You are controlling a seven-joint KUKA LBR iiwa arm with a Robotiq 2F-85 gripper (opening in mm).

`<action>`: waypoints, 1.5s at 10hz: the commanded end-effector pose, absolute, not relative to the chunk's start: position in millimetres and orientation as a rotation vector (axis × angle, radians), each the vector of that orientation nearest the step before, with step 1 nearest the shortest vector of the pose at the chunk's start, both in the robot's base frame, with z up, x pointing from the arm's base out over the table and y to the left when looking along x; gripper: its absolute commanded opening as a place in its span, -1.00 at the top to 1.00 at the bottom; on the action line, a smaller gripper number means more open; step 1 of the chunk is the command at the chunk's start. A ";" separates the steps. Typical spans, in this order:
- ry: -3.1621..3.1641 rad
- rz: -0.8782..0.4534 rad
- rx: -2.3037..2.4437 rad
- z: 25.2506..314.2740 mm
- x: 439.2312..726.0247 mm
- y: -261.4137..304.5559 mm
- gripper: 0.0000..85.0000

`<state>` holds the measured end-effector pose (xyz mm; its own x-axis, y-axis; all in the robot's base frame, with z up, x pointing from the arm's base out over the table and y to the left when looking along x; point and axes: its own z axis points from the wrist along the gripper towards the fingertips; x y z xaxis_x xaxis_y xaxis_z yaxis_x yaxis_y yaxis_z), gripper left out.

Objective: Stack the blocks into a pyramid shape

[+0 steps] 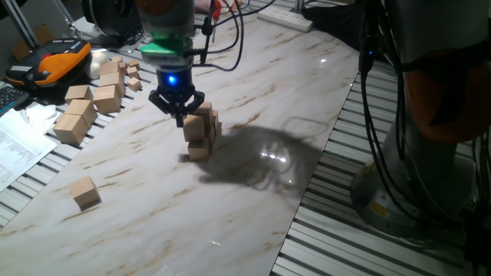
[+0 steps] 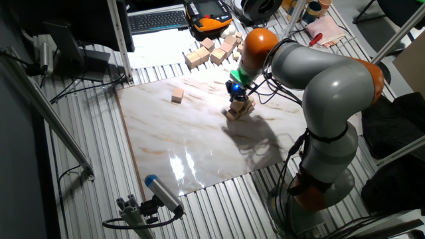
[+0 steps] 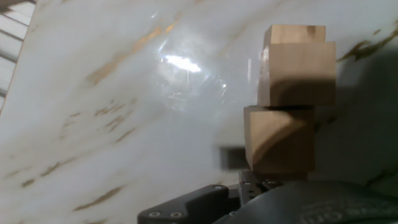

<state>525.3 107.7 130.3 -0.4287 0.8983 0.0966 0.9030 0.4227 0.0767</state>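
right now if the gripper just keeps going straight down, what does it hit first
Most likely the bare tabletop: the gripper points down just beside the stack. It holds no block.

A marble-patterned board point(image 1: 138, 230) lay on a slatted table point(image 1: 360, 245). Bigger oblong wooden blocks point(image 1: 77, 119) sat heaped beside the board's far corner. An orange-and-black device point(image 1: 57, 60), a keyboard point(image 2: 158, 20) and papers point(image 1: 15, 149) lay beyond.

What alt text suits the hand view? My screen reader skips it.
Three light-tan wooden cubes line up close together on a white marble-patterned tabletop with tan veins. Dark gripper hardware fills the bottom edge, and a glare spot shines on the marble.
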 end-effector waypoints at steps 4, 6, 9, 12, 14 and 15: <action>-2.661 -0.335 -1.414 132.2 523.8 100.6 1.00; -2.718 -0.332 -1.276 132.2 523.8 100.6 1.00; -2.763 -0.306 -1.190 132.2 523.8 100.6 1.00; -2.713 -0.367 -1.301 132.2 523.8 100.6 1.00; -2.679 -0.342 -1.398 132.2 523.8 100.6 1.00; -2.659 -0.364 -1.445 132.7 526.0 109.0 1.00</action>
